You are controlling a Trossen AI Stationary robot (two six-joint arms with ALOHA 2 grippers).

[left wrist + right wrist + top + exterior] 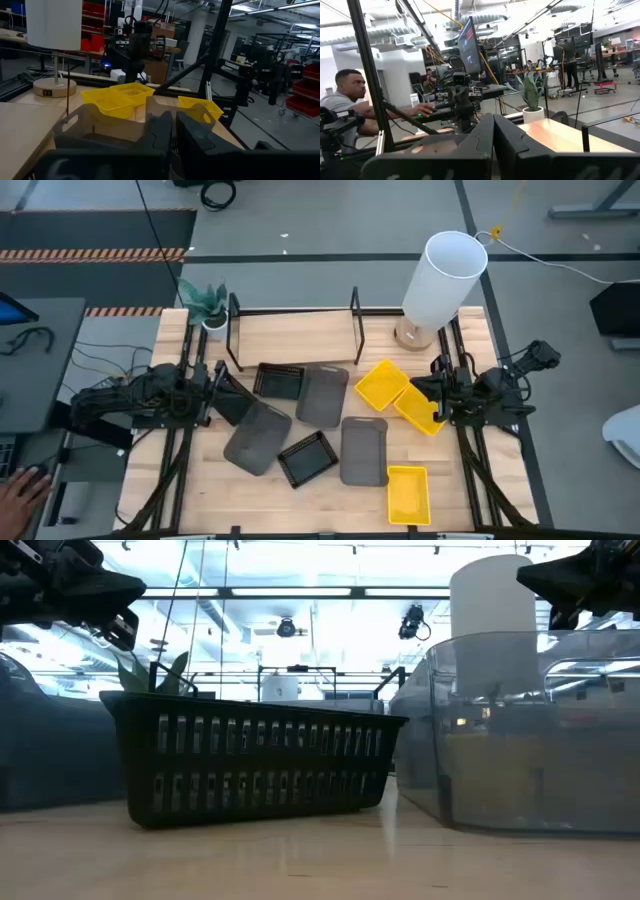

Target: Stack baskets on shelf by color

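shelf (295,335): at the far edge of the desk (200,490), long axis running left-right, board bare.
grey baskets: three; one (323,395) just in front of the shelf, long axis roughly front-back; one (364,450) nearer the front, long axis front-back; one (255,438) left of centre, tilted diagonally.
black baskets: three; one (279,381) touching the left side of the far grey one, lying about square to the shelf; one (308,458) between the front two greys, turned diagonally, and close to the lens in the low view (250,765); one at the left by the left claw, diagonal.
yellow baskets: three, all right side; one (383,384) diagonal near the lamp base; one (418,410) just beside it toward the right arm, diagonal; one (408,493) at the front edge, long axis front-back.
left claw (222,383): at the desk's left side, above the surface, fingers together, holding nothing.
right claw (437,392): at the right side just over the second yellow basket, fingers together, no basket seen gripped.
white cylinder (443,278): lamp at the far right corner.
plant (208,305): small pot at the shelf's left end.
person (342,107): seated beyond the desk, seen from the right wrist.
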